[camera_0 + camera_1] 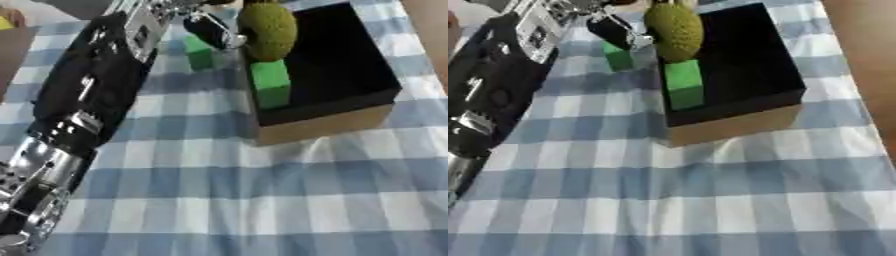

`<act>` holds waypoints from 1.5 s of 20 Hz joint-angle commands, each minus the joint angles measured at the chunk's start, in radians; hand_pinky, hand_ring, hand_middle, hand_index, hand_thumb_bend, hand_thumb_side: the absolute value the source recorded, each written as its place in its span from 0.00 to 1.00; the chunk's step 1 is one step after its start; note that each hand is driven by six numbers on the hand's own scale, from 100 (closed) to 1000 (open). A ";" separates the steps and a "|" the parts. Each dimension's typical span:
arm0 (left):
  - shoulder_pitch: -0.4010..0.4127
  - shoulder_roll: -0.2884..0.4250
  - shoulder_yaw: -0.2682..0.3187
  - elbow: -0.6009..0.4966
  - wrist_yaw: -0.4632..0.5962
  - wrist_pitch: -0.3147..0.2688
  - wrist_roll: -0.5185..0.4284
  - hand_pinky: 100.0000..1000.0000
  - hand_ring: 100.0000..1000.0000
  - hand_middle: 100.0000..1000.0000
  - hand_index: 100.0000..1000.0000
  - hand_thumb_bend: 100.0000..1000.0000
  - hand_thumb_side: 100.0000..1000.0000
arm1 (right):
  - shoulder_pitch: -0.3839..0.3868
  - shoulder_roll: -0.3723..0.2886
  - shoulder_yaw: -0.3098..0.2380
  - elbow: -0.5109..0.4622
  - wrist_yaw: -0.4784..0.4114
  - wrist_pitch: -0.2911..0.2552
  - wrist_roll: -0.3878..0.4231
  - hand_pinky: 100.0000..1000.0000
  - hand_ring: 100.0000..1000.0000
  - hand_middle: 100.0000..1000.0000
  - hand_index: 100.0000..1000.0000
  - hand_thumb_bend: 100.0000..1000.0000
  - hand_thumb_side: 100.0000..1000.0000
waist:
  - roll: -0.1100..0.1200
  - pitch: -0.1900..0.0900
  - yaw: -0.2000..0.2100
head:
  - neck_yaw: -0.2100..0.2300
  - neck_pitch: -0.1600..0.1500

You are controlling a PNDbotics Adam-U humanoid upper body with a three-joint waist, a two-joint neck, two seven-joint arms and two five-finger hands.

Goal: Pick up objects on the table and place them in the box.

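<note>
Currently the robot's left arm runs from the lower left corner up across the blue-and-white checked cloth [262, 200] that covers the desk, ending in the left hand [208, 29] near the top of the view. Its dark fingers [614, 31] reach toward the near-left wall of the box and sit right against a rough, olive-green oval fruit [267, 30], which looks like a small jackfruit or durian. The fingers are holding the fruit up, though the hand is partly cut off at the top edge.

That fruit hangs over the left inner side of the box [350, 70], an open box with a black inside and tan cardboard walls, standing on the cloth in the upper right. Inside it, just below the fruit and along the left wall, lies a green block [271, 82]. A second, smaller green block [199, 54] stands on the cloth outside the box, just left of its wall and below the fingers.
</note>
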 commanded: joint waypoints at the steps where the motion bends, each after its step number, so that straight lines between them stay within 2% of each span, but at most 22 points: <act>1: -0.016 -0.002 0.006 0.009 -0.046 -0.029 0.011 0.68 0.57 0.48 0.60 0.00 0.03 | -0.013 -0.012 -0.001 -0.010 -0.013 0.001 0.011 0.93 1.00 0.41 0.90 0.00 0.41 | -0.005 -0.015 -0.002 | 0.004 -0.014; 2: -0.015 -0.003 0.006 0.012 -0.059 -0.026 0.022 0.69 0.59 0.50 0.63 0.02 0.03 | -0.013 -0.011 -0.001 -0.010 -0.014 0.001 0.013 0.93 1.00 0.41 0.90 0.00 0.41 | -0.005 -0.015 -0.002 | 0.004 -0.013; 3: -0.014 -0.004 0.007 0.014 -0.070 -0.021 0.035 0.73 0.66 0.58 0.72 0.07 0.04 | -0.012 -0.011 -0.001 -0.010 -0.014 0.001 0.014 0.93 1.00 0.41 0.90 0.00 0.41 | -0.004 -0.015 -0.003 | 0.003 -0.012; 4: -0.013 -0.005 0.008 0.015 -0.078 -0.016 0.048 0.73 0.66 0.58 0.72 0.07 0.04 | -0.012 -0.011 -0.001 -0.010 -0.015 0.002 0.016 0.93 1.00 0.41 0.90 0.00 0.41 | -0.004 -0.015 -0.003 | 0.003 -0.012; 5: -0.013 -0.005 0.008 0.013 -0.080 -0.014 0.063 0.80 0.76 0.73 0.87 0.16 0.30 | -0.011 -0.010 -0.001 -0.010 -0.015 0.002 0.016 0.93 1.00 0.41 0.90 0.00 0.41 | -0.004 -0.015 -0.003 | 0.002 -0.011; 7: -0.012 -0.001 0.008 0.007 -0.078 -0.013 0.094 0.84 0.82 0.80 0.93 0.27 0.45 | -0.009 -0.010 -0.001 -0.010 -0.015 0.004 0.018 0.93 1.00 0.41 0.90 0.00 0.41 | -0.004 -0.016 -0.002 | 0.001 -0.009; 9: -0.012 0.004 0.007 0.001 -0.081 -0.012 0.122 0.86 0.85 0.82 0.95 0.34 0.49 | -0.007 -0.009 -0.001 -0.010 -0.015 0.005 0.020 0.93 1.00 0.41 0.90 0.00 0.41 | -0.004 -0.017 0.000 | -0.001 -0.006; 10: -0.011 0.007 0.007 -0.001 -0.082 -0.012 0.136 0.86 0.85 0.82 0.95 0.34 0.49 | -0.006 -0.010 -0.001 -0.010 -0.014 0.005 0.020 0.93 1.00 0.41 0.90 0.00 0.41 | -0.004 -0.018 0.001 | -0.001 -0.006; 15: -0.010 0.032 0.018 -0.014 -0.042 0.002 0.174 0.85 0.83 0.80 0.93 0.19 0.41 | 0.005 -0.011 -0.001 -0.010 -0.011 0.007 0.023 0.93 1.00 0.41 0.90 0.00 0.41 | -0.004 -0.024 0.009 | -0.004 0.003; 17: -0.012 0.049 0.025 -0.022 -0.012 0.016 0.168 0.84 0.83 0.80 0.92 0.17 0.40 | 0.009 -0.014 -0.001 -0.010 -0.011 0.005 0.021 0.93 1.00 0.41 0.90 0.00 0.41 | -0.004 -0.029 0.013 | -0.006 0.006; 23: -0.002 0.122 0.029 -0.041 0.044 0.062 0.149 0.84 0.82 0.78 0.90 0.20 0.36 | 0.022 -0.023 -0.005 -0.010 -0.006 -0.001 0.013 0.93 1.00 0.41 0.90 0.00 0.41 | -0.005 -0.037 0.024 | -0.015 0.013; 27: 0.008 0.165 0.041 -0.015 0.009 0.116 0.158 0.84 0.83 0.79 0.90 0.23 0.37 | 0.028 -0.025 -0.007 -0.010 0.001 -0.005 0.009 0.93 1.00 0.40 0.90 0.00 0.41 | -0.006 -0.036 0.029 | -0.019 0.012; 30: 0.015 0.181 0.053 0.020 -0.022 0.147 0.158 0.85 0.83 0.79 0.90 0.22 0.39 | 0.029 -0.025 -0.007 -0.010 0.004 -0.005 0.007 0.93 1.00 0.40 0.90 0.00 0.41 | -0.007 -0.034 0.032 | -0.021 0.012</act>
